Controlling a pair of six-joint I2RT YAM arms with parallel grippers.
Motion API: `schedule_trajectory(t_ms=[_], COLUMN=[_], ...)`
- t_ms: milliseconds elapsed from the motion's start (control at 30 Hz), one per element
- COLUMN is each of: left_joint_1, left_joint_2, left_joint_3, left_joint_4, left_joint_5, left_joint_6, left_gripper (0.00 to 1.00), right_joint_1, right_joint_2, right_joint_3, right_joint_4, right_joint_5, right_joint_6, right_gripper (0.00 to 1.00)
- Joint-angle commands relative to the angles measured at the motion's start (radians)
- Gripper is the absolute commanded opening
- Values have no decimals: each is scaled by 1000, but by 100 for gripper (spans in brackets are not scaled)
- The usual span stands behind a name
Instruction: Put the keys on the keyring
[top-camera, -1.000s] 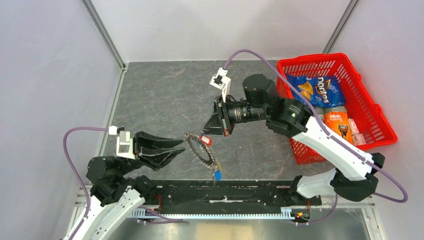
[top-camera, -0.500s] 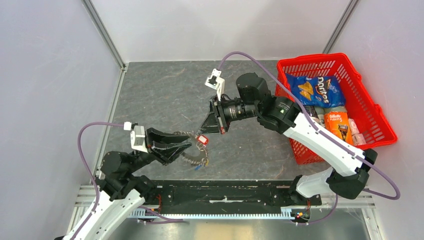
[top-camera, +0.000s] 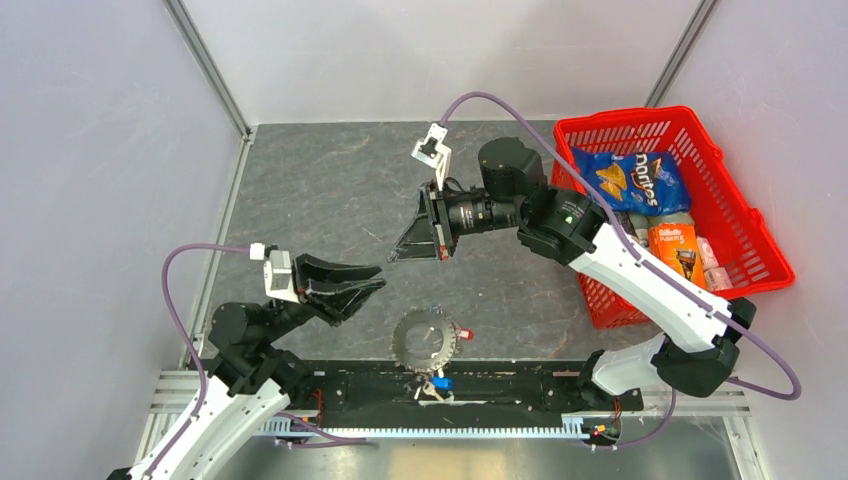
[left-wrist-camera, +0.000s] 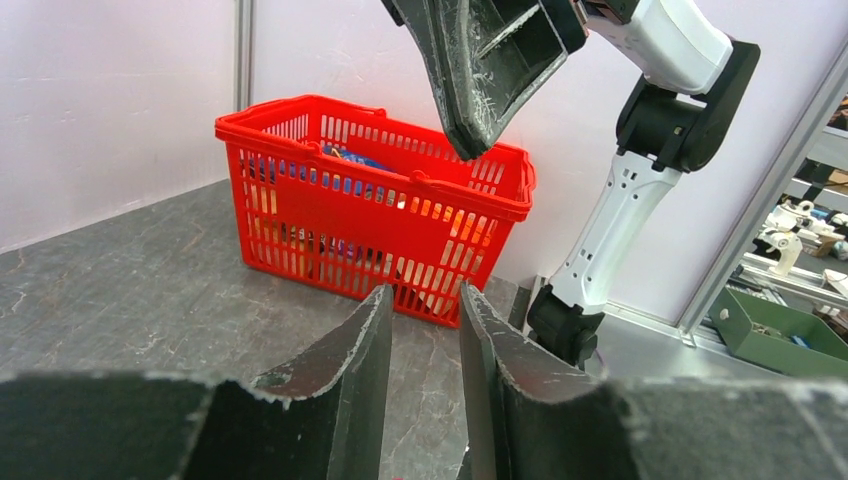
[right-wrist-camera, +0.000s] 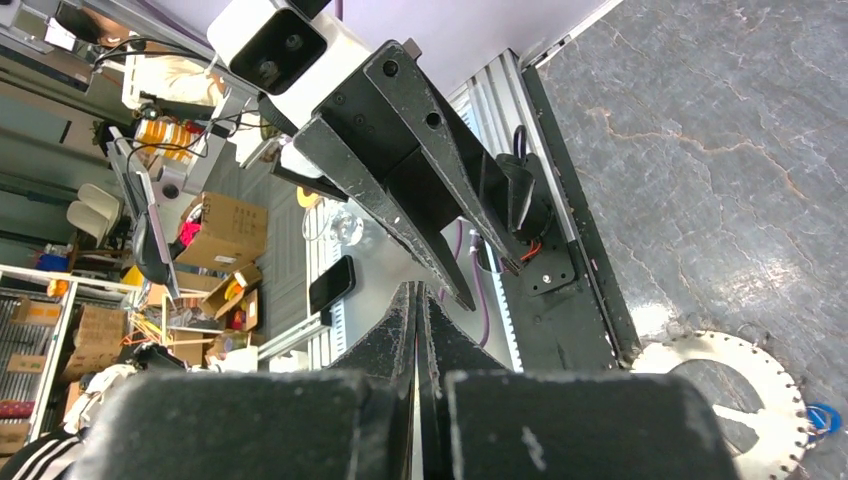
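Grey stone-look tabletop (top-camera: 330, 200), near edge: keyring (top-camera: 402, 342) lying flat, gripped by neither arm; keys (top-camera: 467, 334) with red and blue tags at its rim, attachment unclear; left tool (top-camera: 382, 277) part-open, empty, held still, raised clear of the ring; right tool (top-camera: 395, 254) closed, empty, raised clear

The keyring (top-camera: 424, 342) lies near the table's (top-camera: 330, 200) front edge, keys (top-camera: 438, 382) just beside it, the basket (top-camera: 640, 125) well apart at right.

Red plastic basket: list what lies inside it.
Inside the red plastic basket show a blue Doritos chip bag, an orange Gillette pack and white packets. The white right arm covers its left side; anything beneath is hidden.
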Motion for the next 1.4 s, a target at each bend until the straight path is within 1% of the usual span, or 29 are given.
schedule_trajectory(t_ms=[0,300,333,467,567,633,667,833,967,1000,1033,1167,1267,1367], left_joint_1=[2,2,2,2,2,1,2,2,2,2,2,2,1,2], left_joint_2=[11,-32,-33,-39,-42,-44,-46,-61,-61,-61,-62,-68,-80,-94], left_joint_3=[4,9,6,19,45,58,65,79,82,81,82,79,77,73], left_joint_4=[59,-10,-11,-57,-127,-154,-169,-214,-214,-214,-214,-217,-234,-240], left_joint_5=[14,-29,-32,-47,-70,-74,-77,-82,-65,-60,-58,-56,-59,-62], left_joint_6=[-23,-17,-21,-36,-23,-17,-11,4,-1,-2,-2,-5,-7,-8], left_gripper=[37,37,37,37,38,39,40,44,48,52,54,56,56,57], right_joint_1=[-12,-48,-49,-49,-49,-49,-48,-41,-36,-36,-36,-41,-58,-59], right_joint_2=[-28,-97,-98,-103,-105,-98,-91,-43,19,40,55,105,114,74], right_joint_3=[12,-165,-188,-303,-401,-462,-495,-632,-701,-716,-721,-718,-750,-798], right_joint_4=[-8,0,-17,-68,-77,-72,-67,-8,51,69,80,94,108,125], right_joint_5=[39,64,72,138,167,163,163,231,303,320,337,461,471,457], right_joint_6=[-14,-20,-36,-103,-129,-139,-142,-134,-136,-136,-137,-146,-126,-119], right_gripper=[0,0,1,28,41,54,58,67,82,85,87,89,89,88])
